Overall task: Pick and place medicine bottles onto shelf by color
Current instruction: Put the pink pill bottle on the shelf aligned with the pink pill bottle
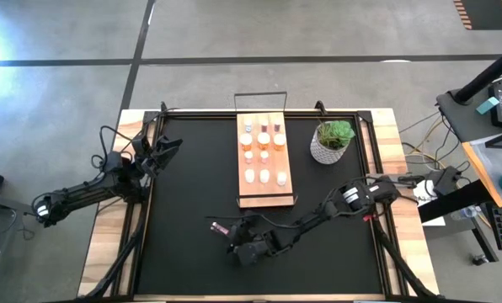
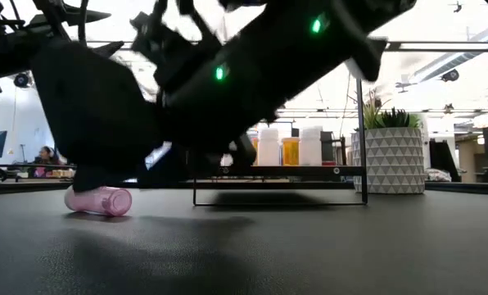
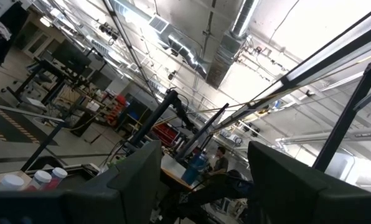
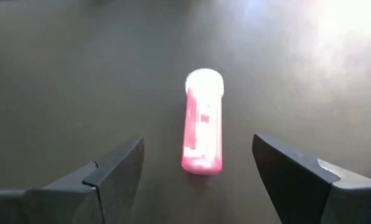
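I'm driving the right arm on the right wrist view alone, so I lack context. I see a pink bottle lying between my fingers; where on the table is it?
Observer: The pink bottle lies on the black mat, nearer the front than the shelf, off its left corner.
Operator: Is the right gripper touching it?
Observer: No, the right gripper is open, with the bottle lying free on its side in the low view.
Operator: Where's the left arm?
Observer: The left gripper waits at the table's left edge, open, well away.
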You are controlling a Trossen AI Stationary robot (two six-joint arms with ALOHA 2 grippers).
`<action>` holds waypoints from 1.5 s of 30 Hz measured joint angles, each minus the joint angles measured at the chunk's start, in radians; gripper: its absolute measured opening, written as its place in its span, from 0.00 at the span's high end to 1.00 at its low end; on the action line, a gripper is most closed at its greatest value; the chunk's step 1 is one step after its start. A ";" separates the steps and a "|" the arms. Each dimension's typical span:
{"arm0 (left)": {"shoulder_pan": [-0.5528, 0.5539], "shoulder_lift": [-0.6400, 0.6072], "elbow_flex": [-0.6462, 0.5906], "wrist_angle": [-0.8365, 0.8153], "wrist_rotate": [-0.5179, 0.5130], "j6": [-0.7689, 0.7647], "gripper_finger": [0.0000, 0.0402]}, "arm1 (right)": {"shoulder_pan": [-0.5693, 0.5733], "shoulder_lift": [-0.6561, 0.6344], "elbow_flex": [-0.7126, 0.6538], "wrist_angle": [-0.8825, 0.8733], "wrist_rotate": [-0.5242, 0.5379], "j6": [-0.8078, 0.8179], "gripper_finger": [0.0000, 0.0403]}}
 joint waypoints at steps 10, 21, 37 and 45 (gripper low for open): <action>0.000 0.000 0.000 0.001 0.000 0.000 0.44 | -0.031 0.022 0.000 0.013 -0.070 0.067 0.29; 0.000 0.000 0.000 0.000 0.000 0.000 0.44 | -0.046 0.024 0.000 0.018 -0.104 0.068 0.43; 0.000 0.000 0.000 0.000 0.000 0.000 0.44 | -0.022 -0.051 -0.002 -0.108 -0.156 0.033 0.79; 0.000 0.000 0.000 0.000 0.000 0.000 0.44 | 0.028 -0.218 -0.002 -0.384 -0.140 0.015 0.75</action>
